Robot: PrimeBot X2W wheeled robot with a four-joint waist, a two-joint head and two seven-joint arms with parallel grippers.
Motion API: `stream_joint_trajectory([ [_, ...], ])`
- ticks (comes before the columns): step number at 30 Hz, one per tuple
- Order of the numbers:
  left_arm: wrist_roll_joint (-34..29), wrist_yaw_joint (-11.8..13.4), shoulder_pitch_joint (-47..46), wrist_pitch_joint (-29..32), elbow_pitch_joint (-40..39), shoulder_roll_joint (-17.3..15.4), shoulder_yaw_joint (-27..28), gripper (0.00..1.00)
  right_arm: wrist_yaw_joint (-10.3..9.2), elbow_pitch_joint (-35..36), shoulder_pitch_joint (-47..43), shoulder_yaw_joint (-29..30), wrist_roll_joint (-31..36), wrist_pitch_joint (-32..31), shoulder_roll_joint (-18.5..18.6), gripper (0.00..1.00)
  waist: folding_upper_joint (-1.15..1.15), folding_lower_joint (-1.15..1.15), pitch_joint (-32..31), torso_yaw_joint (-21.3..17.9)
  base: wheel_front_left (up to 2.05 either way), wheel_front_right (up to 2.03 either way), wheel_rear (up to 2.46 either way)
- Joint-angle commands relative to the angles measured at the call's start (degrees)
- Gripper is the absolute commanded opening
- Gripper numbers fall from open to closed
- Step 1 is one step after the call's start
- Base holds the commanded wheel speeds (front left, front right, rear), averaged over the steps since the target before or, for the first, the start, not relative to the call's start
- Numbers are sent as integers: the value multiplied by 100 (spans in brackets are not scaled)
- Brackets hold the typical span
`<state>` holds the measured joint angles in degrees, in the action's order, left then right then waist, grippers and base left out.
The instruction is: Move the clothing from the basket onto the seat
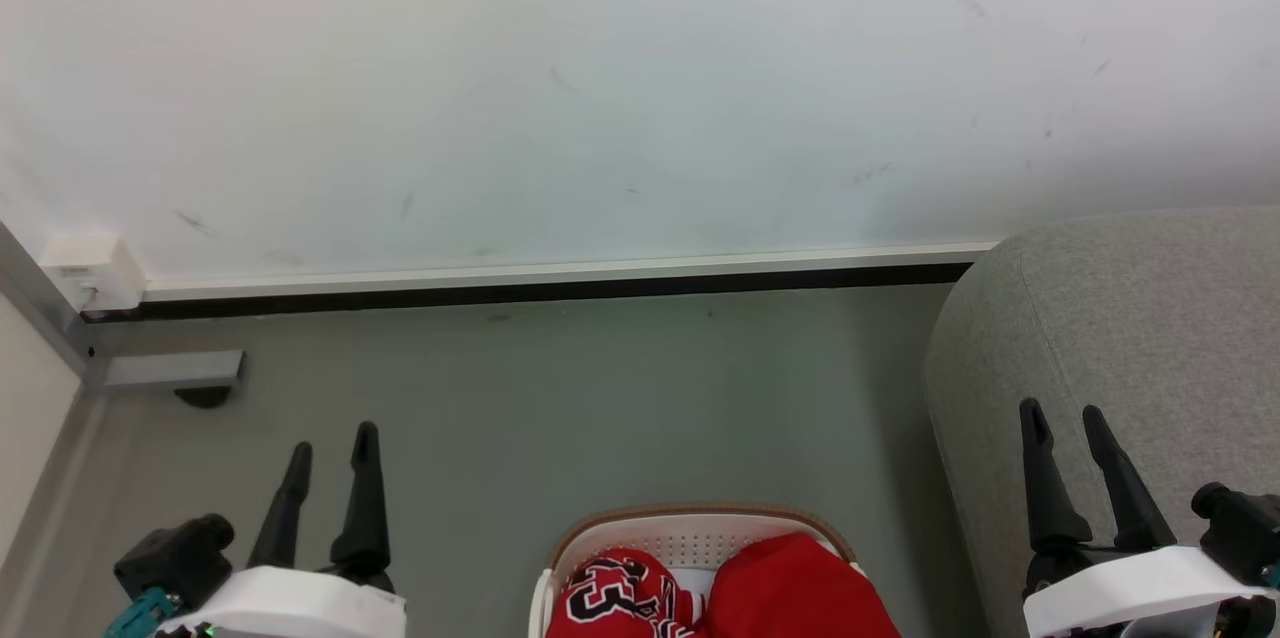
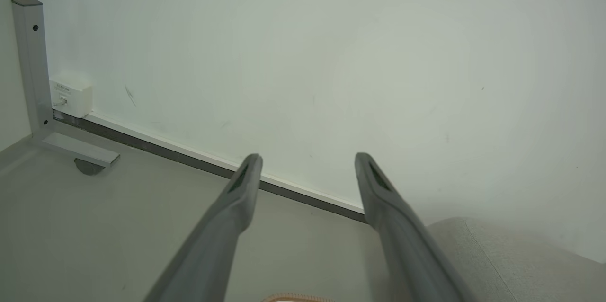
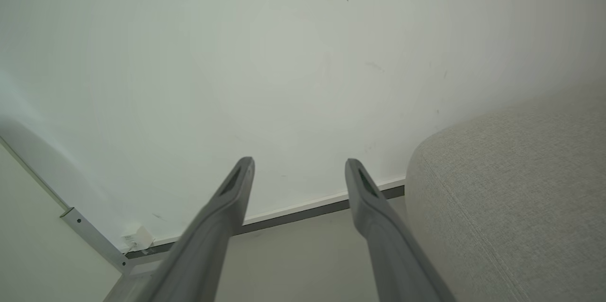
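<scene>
Red and bunched, the clothing (image 1: 790,583) is lying inside the basket (image 1: 690,548), one piece showing black-and-white lettering (cut off by the frame's bottom edge). The basket is sitting on the grey floor (image 1: 600,398), just beside the seat (image 1: 1130,338), which is rising at the robot's right. The left gripper (image 1: 333,438) is hovering over the floor left of the basket, fingers spread apart and holding nothing. The right gripper (image 1: 1061,411) is hanging in front of the seat's rounded side, likewise parted and empty. By my judgement the task is only starting: no garment is being gripped yet. The next move is probably calling for one arm to drop into the basket, pinch a fold of fabric and lift it clear of the rim.
</scene>
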<state>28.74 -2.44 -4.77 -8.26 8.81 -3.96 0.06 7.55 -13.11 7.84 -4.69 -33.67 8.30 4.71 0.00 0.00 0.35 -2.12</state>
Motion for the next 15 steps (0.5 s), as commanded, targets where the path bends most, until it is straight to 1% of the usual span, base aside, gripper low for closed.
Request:
stream_joint_trajectory([
  [1, -192, 28, -17, -68, -47, -58, -1, 100, -7, 20, 116, -14, 181, 61, 13, 100, 0, 0, 1, -7, 0, 0, 0],
  [15, -951, 56, -60, -269, -33, -89, -30, 100, -8, -136, 191, -265, 837, 263, 44, 100, 0, 0, 7, -45, 0, 0, 0],
])
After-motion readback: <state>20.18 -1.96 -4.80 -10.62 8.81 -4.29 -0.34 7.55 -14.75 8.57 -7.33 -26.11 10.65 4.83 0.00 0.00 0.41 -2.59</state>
